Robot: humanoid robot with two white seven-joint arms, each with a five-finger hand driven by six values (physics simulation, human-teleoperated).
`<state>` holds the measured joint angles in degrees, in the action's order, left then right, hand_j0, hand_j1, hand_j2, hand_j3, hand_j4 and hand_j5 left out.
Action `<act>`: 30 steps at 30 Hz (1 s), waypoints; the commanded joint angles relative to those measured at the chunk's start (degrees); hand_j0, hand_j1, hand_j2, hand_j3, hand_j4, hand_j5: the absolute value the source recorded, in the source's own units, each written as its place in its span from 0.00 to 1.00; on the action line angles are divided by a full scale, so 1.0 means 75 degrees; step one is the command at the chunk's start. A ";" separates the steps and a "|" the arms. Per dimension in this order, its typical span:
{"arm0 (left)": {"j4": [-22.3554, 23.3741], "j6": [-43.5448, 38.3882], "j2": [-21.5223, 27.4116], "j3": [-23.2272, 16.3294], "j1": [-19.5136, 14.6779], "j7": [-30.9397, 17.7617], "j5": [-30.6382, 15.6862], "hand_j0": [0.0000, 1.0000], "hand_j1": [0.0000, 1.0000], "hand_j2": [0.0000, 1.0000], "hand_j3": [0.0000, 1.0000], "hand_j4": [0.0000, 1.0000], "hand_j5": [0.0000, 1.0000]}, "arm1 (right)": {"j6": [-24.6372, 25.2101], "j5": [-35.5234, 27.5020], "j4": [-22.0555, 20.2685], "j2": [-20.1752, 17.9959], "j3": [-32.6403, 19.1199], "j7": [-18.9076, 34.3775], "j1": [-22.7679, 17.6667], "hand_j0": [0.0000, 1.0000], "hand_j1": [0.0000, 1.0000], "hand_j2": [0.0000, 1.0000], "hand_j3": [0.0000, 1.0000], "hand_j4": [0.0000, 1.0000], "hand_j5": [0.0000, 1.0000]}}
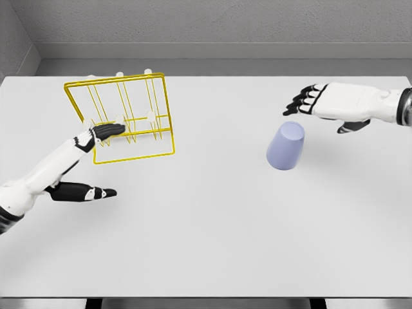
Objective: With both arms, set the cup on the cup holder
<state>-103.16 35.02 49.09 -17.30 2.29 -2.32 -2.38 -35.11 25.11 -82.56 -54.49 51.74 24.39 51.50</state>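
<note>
A pale blue cup [286, 147] is seen upside down on the white surface [206, 244], right of centre; nothing is touching it; the right hand [325, 103] is held in the upper right of the frame, just above and to the right of the cup, fingers extended and holding nothing; a yellow wire cup holder [122, 118] with white-tipped pegs is placed in the upper left; the left hand [96, 136] is seen at the rack's lower left corner, fingers stretched flat against the wire, thumb apart below; whether contact is made cannot be told; no grasp is shown.
</note>
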 commanded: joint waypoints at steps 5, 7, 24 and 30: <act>-0.0003 -0.0002 0.0252 -0.0623 -0.0012 0.0016 -0.1323 1.00 1.00 1.00 1.00 1.00 1.00 | 0.0014 0.0332 -0.0019 0.0316 0.0003 0.0181 0.0000 1.00 1.00 1.00 1.00 1.00 1.00; -0.0003 -0.0002 0.0275 -0.0787 -0.0035 0.0027 -0.1593 1.00 1.00 1.00 1.00 1.00 1.00 | 0.0014 0.0484 -0.0020 0.0480 0.0003 0.0216 0.0000 1.00 1.00 1.00 1.00 1.00 1.00; -0.0003 -0.0002 0.0533 -0.1607 -0.0035 0.0016 -0.2496 1.00 1.00 1.00 1.00 1.00 1.00 | 0.0014 0.0930 0.0473 0.1113 0.0390 0.0252 -0.0035 1.00 1.00 1.00 1.00 1.00 1.00; 0.0032 -0.0002 0.0756 -0.1865 -0.0035 -0.0031 -0.2425 1.00 1.00 1.00 1.00 1.00 1.00 | 0.0014 0.0930 0.0449 0.1113 0.0390 0.0298 -0.0070 0.92 0.92 0.92 0.92 0.92 0.92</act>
<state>-102.98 35.01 54.28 -30.81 2.02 -2.49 -20.44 -35.11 32.30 -79.14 -46.11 54.70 26.56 50.89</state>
